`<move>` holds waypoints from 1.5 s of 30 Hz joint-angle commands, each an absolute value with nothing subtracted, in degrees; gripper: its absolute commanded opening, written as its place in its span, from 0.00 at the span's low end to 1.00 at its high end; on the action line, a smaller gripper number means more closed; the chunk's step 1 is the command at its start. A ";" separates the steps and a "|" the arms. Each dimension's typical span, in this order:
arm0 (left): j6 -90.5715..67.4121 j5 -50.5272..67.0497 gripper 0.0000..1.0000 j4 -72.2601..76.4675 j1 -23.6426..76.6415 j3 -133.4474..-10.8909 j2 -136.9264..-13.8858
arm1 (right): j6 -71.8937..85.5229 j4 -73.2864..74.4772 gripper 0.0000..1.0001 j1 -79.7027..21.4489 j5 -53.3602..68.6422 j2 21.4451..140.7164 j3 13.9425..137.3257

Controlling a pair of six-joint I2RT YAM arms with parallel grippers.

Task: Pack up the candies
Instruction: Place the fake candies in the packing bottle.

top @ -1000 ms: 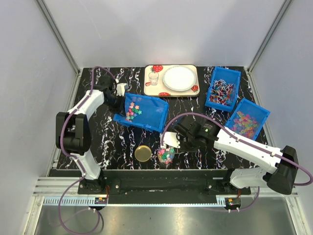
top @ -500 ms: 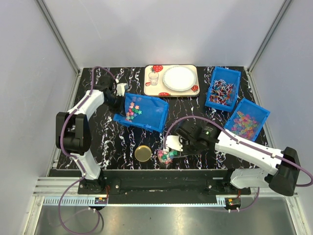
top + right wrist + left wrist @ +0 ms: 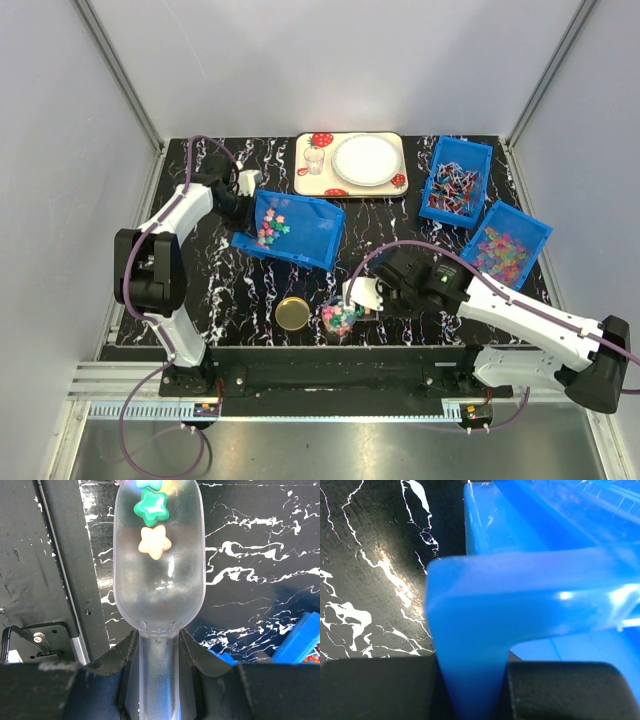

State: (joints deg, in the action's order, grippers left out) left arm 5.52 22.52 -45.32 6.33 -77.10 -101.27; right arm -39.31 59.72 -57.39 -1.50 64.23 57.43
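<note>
A tilted blue bin point(image 3: 300, 228) holds a small heap of star-shaped candies point(image 3: 268, 231). My left gripper point(image 3: 238, 196) is shut on the bin's left corner rim point(image 3: 470, 645), which is wedged between the black fingers point(image 3: 375, 690). My right gripper point(image 3: 385, 292) is shut on the handle of a clear scoop point(image 3: 157, 580). The scoop's bowl point(image 3: 360, 294) hangs just right of a clear jar point(image 3: 339, 318) part-filled with mixed-colour candies. A green star candy point(image 3: 152, 507) and an orange one point(image 3: 155, 542) lie in the scoop, near its tip.
A gold lid point(image 3: 293, 313) lies left of the jar near the front edge. At the back, a strawberry tray point(image 3: 398, 150) carries a white plate point(image 3: 366, 159) and a small glass jar point(image 3: 315, 160). Two more blue bins of sweets point(image 3: 457, 182) point(image 3: 505, 243) stand at the right.
My right arm has swung right and nearer the front edge, carrying the scoop slightly right beside the jar. The left arm and the tilted bin have not moved.
</note>
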 commanded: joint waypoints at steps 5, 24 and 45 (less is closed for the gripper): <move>5.27 25.14 0.00 -43.15 6.33 -79.45 -98.17 | -38.76 57.93 0.00 -58.01 1.76 64.59 60.91; 5.27 25.14 0.00 -43.15 6.33 -79.37 -97.91 | -39.64 55.37 0.00 -58.01 1.32 65.48 60.82; 5.36 25.22 0.00 -43.07 6.33 -79.37 -98.00 | -39.11 53.88 0.00 -58.01 0.44 63.02 57.39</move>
State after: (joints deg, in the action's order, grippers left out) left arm 5.54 22.48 -45.32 6.33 -77.10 -101.27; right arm -39.18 56.12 -57.39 1.04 64.90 58.13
